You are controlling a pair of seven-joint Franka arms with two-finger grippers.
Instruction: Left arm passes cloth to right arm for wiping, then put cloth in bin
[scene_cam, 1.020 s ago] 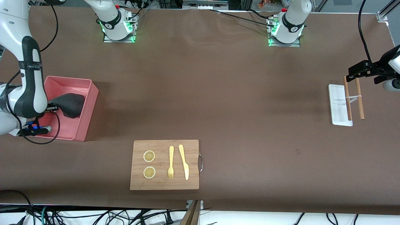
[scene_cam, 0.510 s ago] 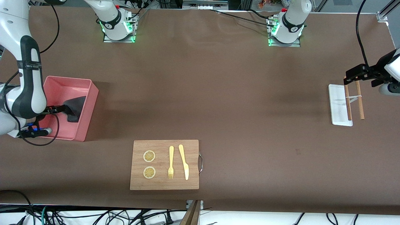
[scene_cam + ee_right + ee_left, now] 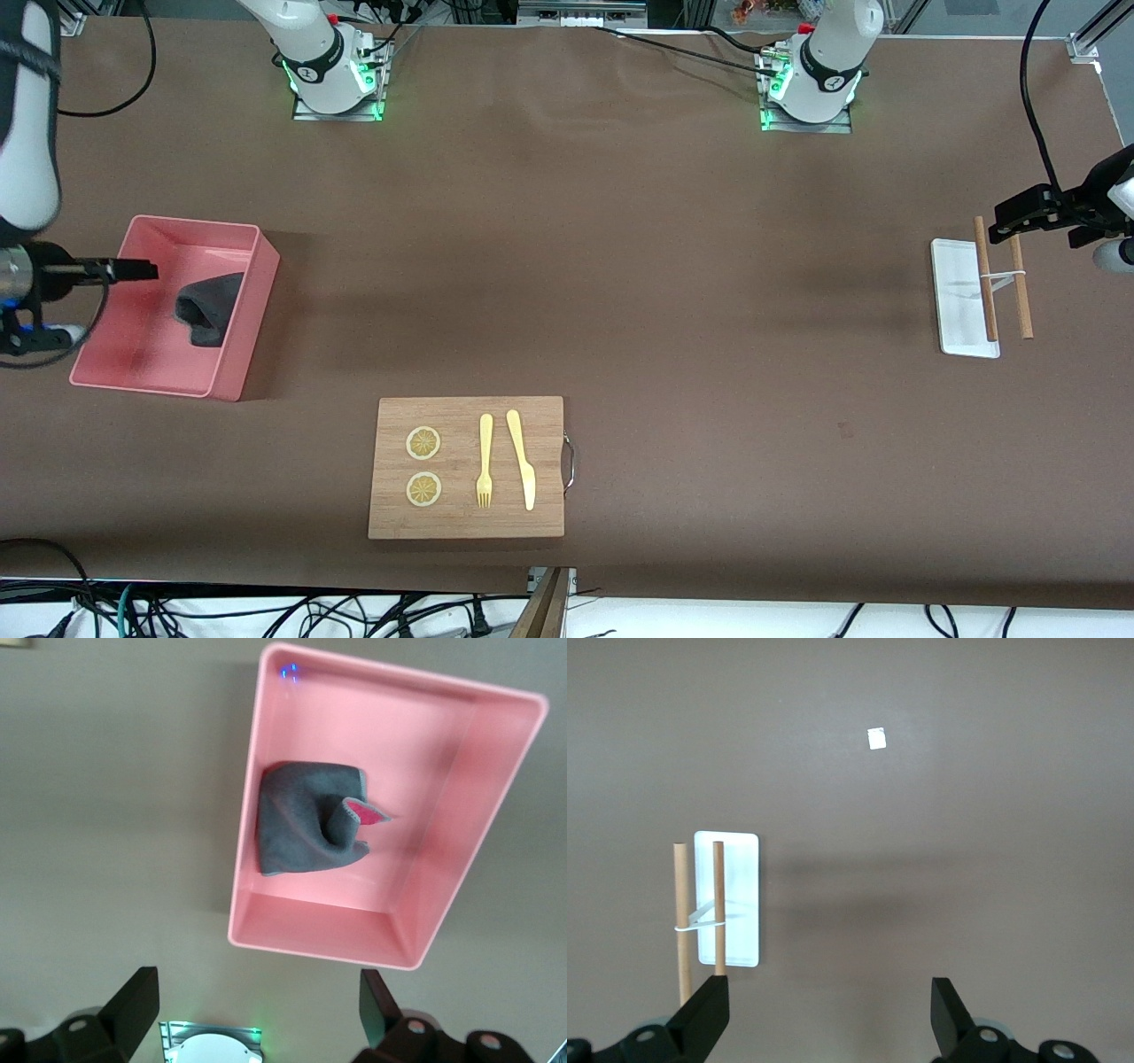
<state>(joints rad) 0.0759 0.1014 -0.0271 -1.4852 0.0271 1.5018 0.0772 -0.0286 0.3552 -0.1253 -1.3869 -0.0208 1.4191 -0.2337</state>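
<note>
The dark grey cloth [image 3: 205, 306] lies rumpled in the pink bin [image 3: 237, 359], against the wall toward the table's middle. In the right wrist view the cloth [image 3: 310, 819] rests on the bin's floor [image 3: 416, 788], one corner folded up showing pink. My right gripper [image 3: 142, 269] hangs open and empty above the bin; its black fingers stand wide apart in the right wrist view [image 3: 257, 1010]. My left gripper [image 3: 1023, 213] is open and empty, up in the air over the white tray at the left arm's end; its fingers stand apart in the left wrist view [image 3: 830, 1019].
A wooden cutting board [image 3: 467, 525] with two lemon slices, a fork [image 3: 485, 461] and a knife [image 3: 521, 459] lies near the front camera. A small white tray [image 3: 961, 341] holds two wooden sticks [image 3: 985, 283]; it also shows in the left wrist view [image 3: 740, 904].
My right gripper has let go of the cloth and risen out of the bin; the cloth now lies in the bin. My left gripper has shifted slightly over the tray.
</note>
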